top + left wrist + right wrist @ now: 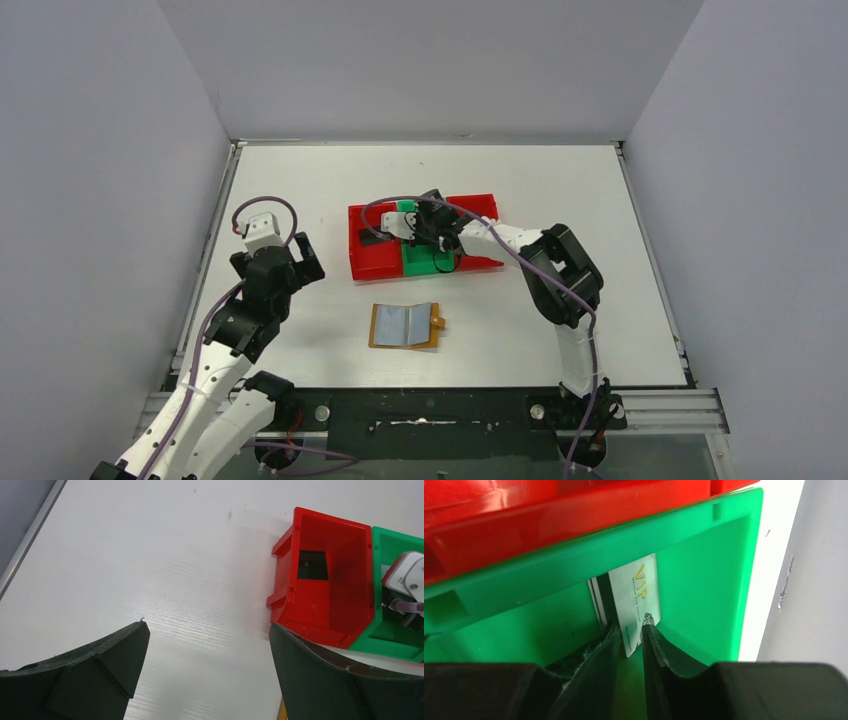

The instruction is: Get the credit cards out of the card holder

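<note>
Right end effector point(631, 622) is bracketing the white card point(636, 587) narrowly inside the green bin point(704, 570), grip uncertain; the card looks stiff, slick and edge-pinchable.

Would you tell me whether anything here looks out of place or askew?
Only one thing: in the green bin, the white VIP card is propped at a tilt between the right gripper's slightly parted jaws rather than lying flat. The card holder lies open on the table, looking undamaged.
</note>
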Controlling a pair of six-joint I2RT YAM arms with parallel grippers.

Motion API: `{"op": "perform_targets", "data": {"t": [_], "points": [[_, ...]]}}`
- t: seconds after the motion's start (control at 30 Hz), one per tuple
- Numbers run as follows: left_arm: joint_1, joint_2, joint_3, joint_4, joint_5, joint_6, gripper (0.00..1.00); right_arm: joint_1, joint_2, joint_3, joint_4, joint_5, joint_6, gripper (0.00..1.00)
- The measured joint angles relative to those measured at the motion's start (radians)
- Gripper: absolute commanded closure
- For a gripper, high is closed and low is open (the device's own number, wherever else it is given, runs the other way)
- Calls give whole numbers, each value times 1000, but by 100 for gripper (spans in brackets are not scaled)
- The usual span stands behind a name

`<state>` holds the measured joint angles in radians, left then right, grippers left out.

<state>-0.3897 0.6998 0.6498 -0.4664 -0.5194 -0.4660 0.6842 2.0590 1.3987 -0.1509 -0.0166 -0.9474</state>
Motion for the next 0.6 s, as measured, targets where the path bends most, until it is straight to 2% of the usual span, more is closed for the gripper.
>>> {"op": "perform_targets", "data": {"t": [0.23, 0.4, 0.5, 0.57, 0.6], "points": [[3, 3, 0, 0, 1, 1, 7, -10, -15, 0, -17, -42, 84, 68], [6, 4, 0, 0, 1, 1, 7, -11, -82, -35, 17, -51, 188, 65], [6, 5, 0, 0, 1, 2, 7, -11, -156, -82, 59, -49, 291, 60], [6, 5, 0, 0, 1, 2, 7, -11, -215, -117, 82, -46, 391, 46], [6, 6, 0, 0, 2, 2, 7, -11, -249, -134, 89, -42, 458, 44]]}}
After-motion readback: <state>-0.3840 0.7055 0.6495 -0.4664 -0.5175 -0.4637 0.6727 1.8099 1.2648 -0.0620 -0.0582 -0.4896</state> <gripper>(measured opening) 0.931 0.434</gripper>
